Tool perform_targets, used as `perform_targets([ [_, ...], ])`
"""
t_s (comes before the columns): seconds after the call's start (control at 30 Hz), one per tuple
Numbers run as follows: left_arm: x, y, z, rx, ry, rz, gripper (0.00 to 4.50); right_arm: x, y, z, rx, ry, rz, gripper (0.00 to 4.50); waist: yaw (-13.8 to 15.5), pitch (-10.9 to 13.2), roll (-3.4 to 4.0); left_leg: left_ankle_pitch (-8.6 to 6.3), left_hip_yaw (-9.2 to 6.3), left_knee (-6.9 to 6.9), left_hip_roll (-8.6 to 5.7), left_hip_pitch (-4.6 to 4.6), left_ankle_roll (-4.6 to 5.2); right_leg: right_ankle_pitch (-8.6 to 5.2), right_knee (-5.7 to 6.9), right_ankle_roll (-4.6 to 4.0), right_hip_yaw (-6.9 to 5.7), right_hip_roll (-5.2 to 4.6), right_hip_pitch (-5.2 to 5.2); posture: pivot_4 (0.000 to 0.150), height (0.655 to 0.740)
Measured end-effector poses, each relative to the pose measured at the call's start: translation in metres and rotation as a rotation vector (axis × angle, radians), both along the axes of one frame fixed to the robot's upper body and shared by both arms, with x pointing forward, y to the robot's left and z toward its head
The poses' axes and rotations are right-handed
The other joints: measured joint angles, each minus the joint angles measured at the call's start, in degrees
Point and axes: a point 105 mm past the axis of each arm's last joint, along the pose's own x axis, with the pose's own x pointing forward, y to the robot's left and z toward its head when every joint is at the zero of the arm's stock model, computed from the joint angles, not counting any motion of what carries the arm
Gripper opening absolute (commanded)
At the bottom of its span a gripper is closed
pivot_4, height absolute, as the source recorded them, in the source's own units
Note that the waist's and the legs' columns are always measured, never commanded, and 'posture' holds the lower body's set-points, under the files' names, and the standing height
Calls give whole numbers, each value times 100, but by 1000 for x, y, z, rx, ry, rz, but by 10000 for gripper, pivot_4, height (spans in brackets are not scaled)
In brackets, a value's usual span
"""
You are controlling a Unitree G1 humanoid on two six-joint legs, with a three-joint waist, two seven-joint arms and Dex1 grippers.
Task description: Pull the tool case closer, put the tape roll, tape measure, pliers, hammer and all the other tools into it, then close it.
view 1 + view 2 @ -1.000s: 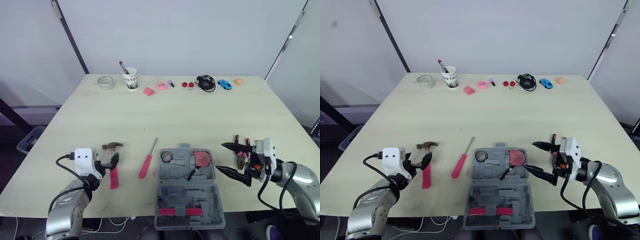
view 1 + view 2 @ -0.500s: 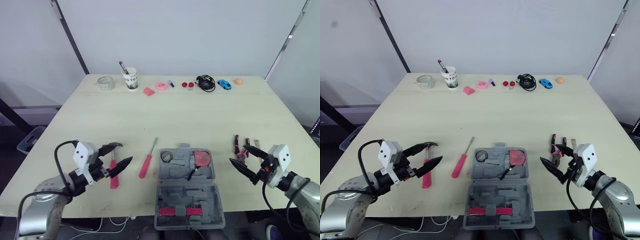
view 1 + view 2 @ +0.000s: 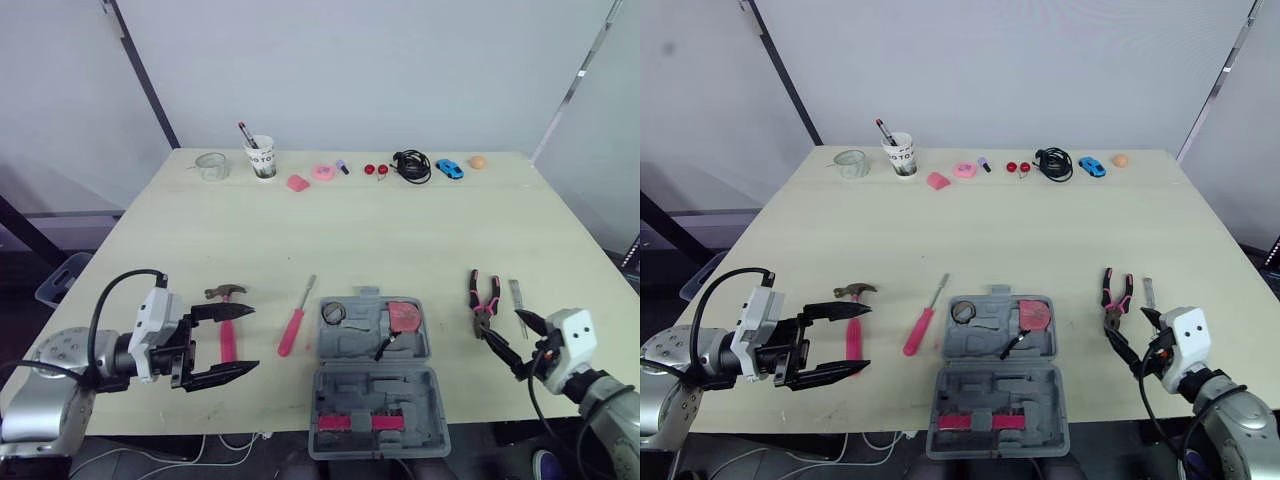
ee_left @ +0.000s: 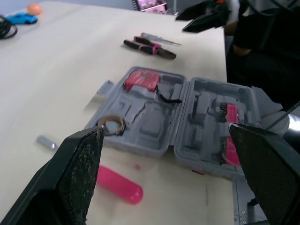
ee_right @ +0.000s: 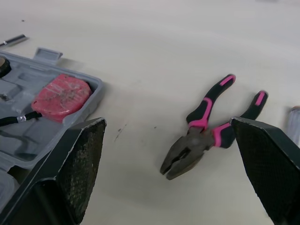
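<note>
Along the far edge of the pale counter (image 3: 330,235) runs a row of small things. From the left there is a clear glass cup (image 3: 211,165), a white paper cup (image 3: 262,157) holding a pen (image 3: 245,133), a pink wedge (image 3: 297,183) and a pink round piece (image 3: 322,171). Then come a small purple piece (image 3: 342,167), two red balls (image 3: 376,170), a coiled black cable (image 3: 411,165), a blue toy car (image 3: 449,168) and an orange ball (image 3: 478,162).

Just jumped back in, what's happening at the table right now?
The tool case lies open at the near edge of the table with the tape roll and tape measure inside. The hammer and screwdriver lie left of it, the pliers right. The left gripper is open by the hammer, the right gripper open near the pliers; neither holds anything.
</note>
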Motion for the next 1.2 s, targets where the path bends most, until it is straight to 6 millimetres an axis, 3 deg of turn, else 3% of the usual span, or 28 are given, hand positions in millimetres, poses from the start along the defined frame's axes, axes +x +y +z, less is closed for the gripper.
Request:
perform_targets([
  [0.27, 2, -10, 0, -28, 26, -42, 45000, 17, 15, -9, 24, 10, -114, 44365, -20, 2, 4, 0, 2, 9, 1, 0, 0, 1, 3, 2, 5, 0, 0, 1500, 7400],
  [0.3, 4, -14, 8, -46, 10, -65, 45000, 25, 16, -13, 39, 21, -176, 44365, -17, 2, 4, 0, -1, 11, 2, -1, 0, 1, 4, 2, 4, 1, 0, 1500, 7400],
  [0.5, 8, -20, 20, -45, -28, -97, 45000, 30, 15, -41, 56, 105, -306, 44365, -16, 6, 10, 0, 3, 12, -3, -6, 0, 1, 4, 0, 6, 2, -1, 1500, 7400],
  [0.7, 11, -33, 27, -78, -32, -122, 45000, 44, 5, -52, 72, 120, -489, 44365, -100, 6, 9, 0, -2, 24, -2, -5, -1, 1, 17, 1, 7, 3, 0, 1500, 7400],
  [1.2, 13, -42, 27, -55, -55, -149, 45000, 58, 1, -59, 6, 131, -491, 44365, -162, 4, 6, 0, 1, 24, 2, 4, 0, 1, 30, -1, 24, 19, 0, 1500, 7400],
])
